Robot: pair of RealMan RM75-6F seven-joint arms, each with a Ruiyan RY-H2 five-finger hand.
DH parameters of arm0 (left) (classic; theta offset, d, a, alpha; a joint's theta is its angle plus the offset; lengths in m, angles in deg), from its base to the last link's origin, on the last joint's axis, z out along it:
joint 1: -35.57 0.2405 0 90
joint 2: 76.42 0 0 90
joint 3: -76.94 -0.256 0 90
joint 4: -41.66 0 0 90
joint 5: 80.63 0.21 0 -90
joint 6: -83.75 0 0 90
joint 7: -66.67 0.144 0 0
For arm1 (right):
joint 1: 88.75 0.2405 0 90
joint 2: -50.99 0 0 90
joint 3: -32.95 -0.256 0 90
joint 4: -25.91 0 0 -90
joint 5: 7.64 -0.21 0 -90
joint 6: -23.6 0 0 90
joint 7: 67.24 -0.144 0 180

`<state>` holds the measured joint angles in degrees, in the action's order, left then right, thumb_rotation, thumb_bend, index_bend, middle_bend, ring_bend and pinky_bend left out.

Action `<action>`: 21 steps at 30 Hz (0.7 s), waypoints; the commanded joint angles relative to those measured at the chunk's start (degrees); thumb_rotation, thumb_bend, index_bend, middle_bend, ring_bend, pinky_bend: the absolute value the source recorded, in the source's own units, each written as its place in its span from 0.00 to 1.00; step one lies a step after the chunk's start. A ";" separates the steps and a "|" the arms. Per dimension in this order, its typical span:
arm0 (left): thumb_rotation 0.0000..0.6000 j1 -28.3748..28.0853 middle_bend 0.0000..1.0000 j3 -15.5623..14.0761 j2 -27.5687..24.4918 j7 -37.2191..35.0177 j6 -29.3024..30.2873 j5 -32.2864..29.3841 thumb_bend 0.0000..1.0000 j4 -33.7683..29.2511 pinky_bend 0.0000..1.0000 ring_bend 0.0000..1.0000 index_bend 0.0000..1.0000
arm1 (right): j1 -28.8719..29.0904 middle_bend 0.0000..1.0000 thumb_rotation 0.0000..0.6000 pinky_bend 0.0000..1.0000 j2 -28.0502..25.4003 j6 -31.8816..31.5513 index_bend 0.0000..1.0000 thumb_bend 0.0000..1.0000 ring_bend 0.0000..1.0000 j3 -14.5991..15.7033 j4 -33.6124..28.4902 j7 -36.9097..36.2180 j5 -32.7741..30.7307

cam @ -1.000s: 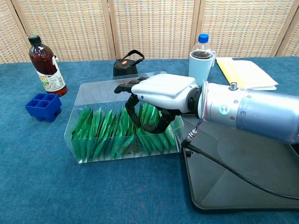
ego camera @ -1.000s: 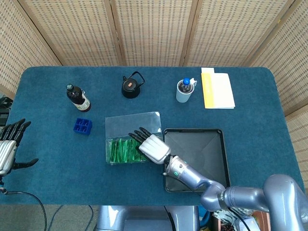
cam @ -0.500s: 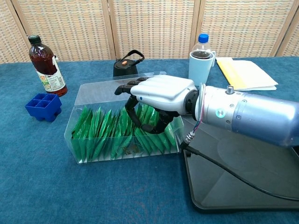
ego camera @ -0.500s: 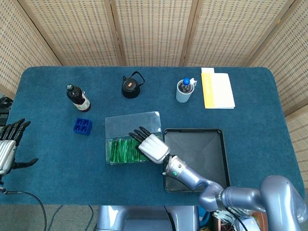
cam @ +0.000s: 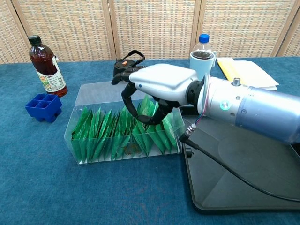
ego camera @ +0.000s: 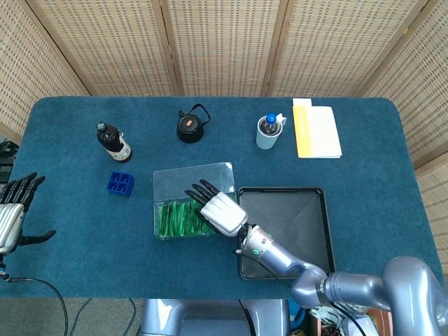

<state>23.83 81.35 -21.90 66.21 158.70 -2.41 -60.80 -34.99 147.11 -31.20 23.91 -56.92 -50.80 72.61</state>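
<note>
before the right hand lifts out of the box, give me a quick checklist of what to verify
1. Right hand over the clear box, fingers down among the green packets: ok.
2. Packet pinched between the fingers: cannot tell; one sits higher at the fingertips.
3. Other packets standing in their row: ok.
4. Black tray beside the box, bare: ok.
5. Left hand over the table's left edge, open: ok.
6. Bottle and blue tray apart from the box: ok.
</note>
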 commanded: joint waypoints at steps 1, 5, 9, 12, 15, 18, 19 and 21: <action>1.00 -0.05 0.00 0.00 0.01 -0.06 -0.09 0.00 0.09 0.05 0.00 0.00 0.00 | -0.27 0.17 1.00 0.06 -1.33 -1.04 0.67 0.58 0.00 -0.77 -1.64 0.16 0.45; 1.00 -0.02 0.00 -0.05 -0.09 -0.32 -0.07 0.13 0.08 0.05 0.00 0.00 0.00 | -1.23 0.17 1.00 0.06 -5.77 -3.05 0.67 0.58 0.00 -2.12 -6.86 1.32 0.90; 1.00 0.04 0.00 -0.08 -0.17 -0.51 0.10 0.33 0.09 -0.01 0.00 0.00 0.00 | -2.99 0.17 1.00 0.06 -11.26 -5.56 0.67 0.58 0.00 -3.11 -12.34 2.48 1.34; 1.00 0.05 0.00 -0.12 -0.21 -0.47 0.13 0.44 0.09 -0.07 0.00 0.00 0.00 | -3.96 0.17 1.00 0.06 -14.31 -6.46 0.67 0.58 0.00 -3.39 -15.07 2.88 1.45; 1.00 0.11 0.00 -0.21 -0.19 -0.30 0.24 0.59 0.09 -0.16 0.00 0.00 0.00 | -5.62 0.17 1.00 0.06 -18.37 -8.10 0.67 0.58 0.00 -3.35 -18.07 2.88 2.23; 1.00 0.16 0.00 -0.25 -0.16 -0.08 0.36 0.64 0.09 -0.29 0.00 0.00 0.00 | -8.22 0.17 1.00 0.06 -23.80 -10.25 0.67 0.58 0.00 -2.48 -21.13 1.85 3.99; 1.00 0.16 0.00 -0.30 -0.14 0.03 0.32 0.64 0.09 -0.36 0.00 0.00 0.00 | -10.15 0.17 1.00 0.06 -26.39 -12.00 0.67 0.58 0.00 -1.53 -22.00 1.26 4.99; 1.00 0.15 0.00 -0.33 -0.11 0.28 0.31 0.61 0.09 -0.52 0.00 0.00 0.00 | -12.66 0.17 1.00 0.06 -30.28 -13.76 0.67 0.58 0.00 0.57 -23.36 -1.10 7.87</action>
<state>23.98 81.03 -22.02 66.47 159.01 -1.80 -61.30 -43.71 122.09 -41.73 22.00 -77.55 -49.35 76.95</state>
